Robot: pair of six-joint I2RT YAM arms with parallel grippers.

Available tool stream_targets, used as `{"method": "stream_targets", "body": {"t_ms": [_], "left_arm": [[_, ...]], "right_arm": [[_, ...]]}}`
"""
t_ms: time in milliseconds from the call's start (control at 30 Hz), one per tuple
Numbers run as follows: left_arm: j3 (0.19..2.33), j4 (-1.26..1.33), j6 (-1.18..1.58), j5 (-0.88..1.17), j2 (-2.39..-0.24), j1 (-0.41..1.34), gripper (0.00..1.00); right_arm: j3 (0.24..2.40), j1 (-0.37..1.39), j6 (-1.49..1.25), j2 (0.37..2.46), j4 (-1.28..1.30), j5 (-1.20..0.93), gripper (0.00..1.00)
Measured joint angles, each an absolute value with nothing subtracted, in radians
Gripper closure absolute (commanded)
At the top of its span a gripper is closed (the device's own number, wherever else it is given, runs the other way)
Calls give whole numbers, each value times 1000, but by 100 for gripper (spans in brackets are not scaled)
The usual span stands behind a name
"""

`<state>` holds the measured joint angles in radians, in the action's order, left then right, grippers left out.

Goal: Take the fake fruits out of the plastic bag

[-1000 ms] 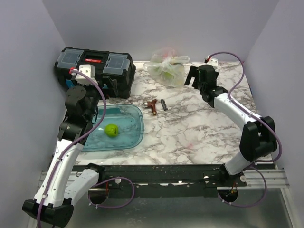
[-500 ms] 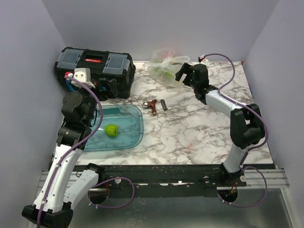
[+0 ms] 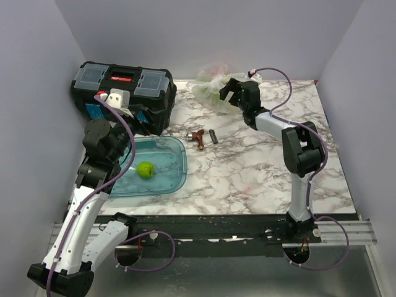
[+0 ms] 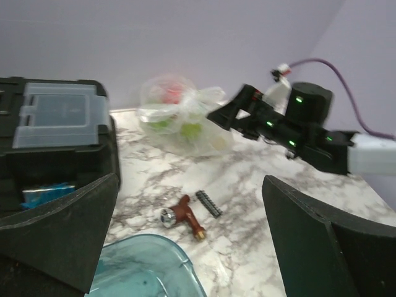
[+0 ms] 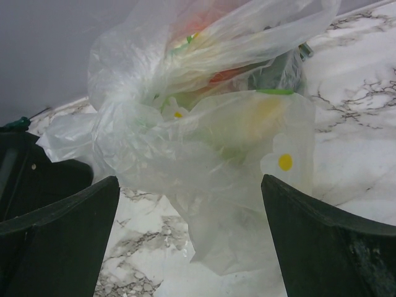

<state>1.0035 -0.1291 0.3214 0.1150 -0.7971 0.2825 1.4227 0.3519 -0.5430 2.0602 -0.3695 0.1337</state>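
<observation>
- Top external view: closes in on the plastic bag (image 3: 213, 86) with the right fingers (image 3: 229, 93), spread wide and gripping nothing; well off to the bag's right a second back, now at its right flank, touching or just short, cannot tell which.
- Folds the right arm (image 3: 297, 148) steeper than before, elbow drawn in toward the middle of the counter (image 3: 260, 167).
- Leaves the left fingers (image 4: 190, 178) wide open as well, empty, raised between the toolbox (image 3: 124, 86) and the blue tray (image 3: 180, 148); shifts only slightly over that same second.
- Finds the bag unmoved at the far edge of the counter, close against the back wall (image 3: 204, 37), just right of the toolbox; keeps the fake fruits (image 5: 260, 117) inside, red and yellow-green showing through the film in the right wrist view.
- Reads, as a judgement, like an approach about finished: pinch on the plastic next, one green fruit out so far.
- Edges: wall right behind the bag, so little room to push farther back; toolbox hemming the left side; safer to draw toward the near side.
- Open room: broad bare marble across the middle and right of the counter for setting fruit down; only a small brown tool (image 3: 198, 137) and a black strip (image 3: 213, 136) lying between bag and tray.
- Holds a lime-green fake fruit in the tray, part of the job.
</observation>
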Motion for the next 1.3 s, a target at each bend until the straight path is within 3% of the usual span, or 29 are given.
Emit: {"method": "stream_targets", "body": {"t_ms": [167, 333, 567, 667, 767, 1000, 1300], "left_arm": [[1004, -114, 319, 300, -822, 306, 1], [1004, -100, 321, 382, -826, 310, 1], [1005, -86, 343, 435, -845, 310, 1], [1005, -78, 353, 454, -851, 310, 2], [1005, -67, 363, 464, -852, 310, 2], [1005, -44, 373, 480, -859, 310, 1], [1005, -41, 409, 512, -964, 310, 4]], "right_arm": [[1475, 353, -511, 2117, -392, 157, 7], [1512, 353, -477, 2164, -393, 187, 21], [1507, 353, -410, 2169, -404, 186, 57], [1480, 353, -364, 2169, -421, 173, 83], [1449, 353, -327, 2167, -422, 164, 98], [1321, 353, -302, 2093, -426, 139, 99], [996, 354, -381, 1785, -409, 116, 99]]}}
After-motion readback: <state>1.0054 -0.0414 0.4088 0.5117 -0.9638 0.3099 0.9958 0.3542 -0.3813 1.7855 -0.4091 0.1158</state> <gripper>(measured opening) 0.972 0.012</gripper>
